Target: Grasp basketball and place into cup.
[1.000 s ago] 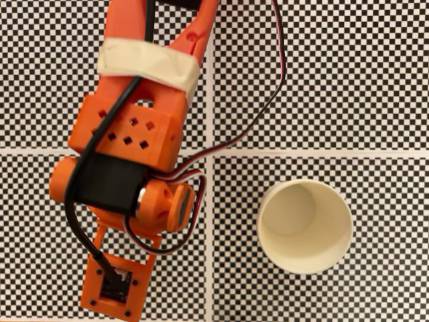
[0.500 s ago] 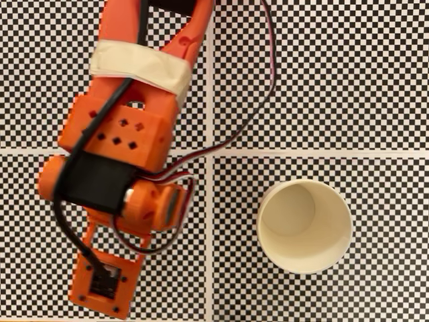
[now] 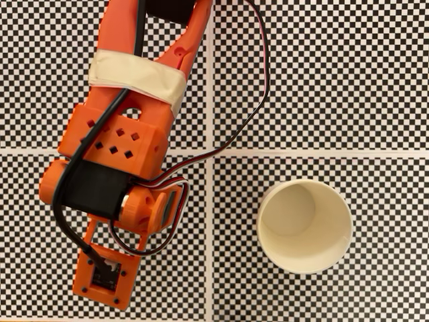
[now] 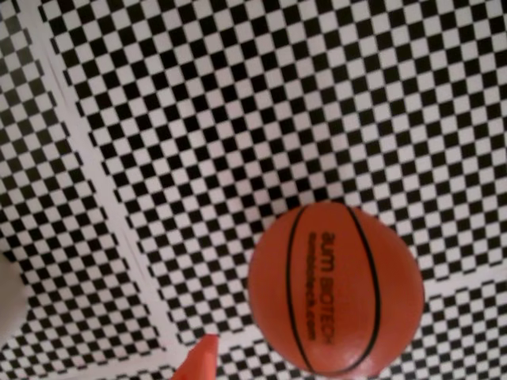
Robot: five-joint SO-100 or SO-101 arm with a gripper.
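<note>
arm (image 3: 120, 161) left of cup (image 3: 305, 227) in fixed view | wrist view: basketball (image 4: 336, 287) on the checkered mat, just right of an orange fingertip (image 4: 198, 362) | jaws: can't tell | risk: you drop off-centre, ball rolls away

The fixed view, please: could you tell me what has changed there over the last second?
The arm has drifted slightly toward the left of the fixed view; its camera mount moved left first, then edged back. Nothing was visibly taken hold of or let go. The cup stayed put, upright and empty, on the checkered surface.
</note>
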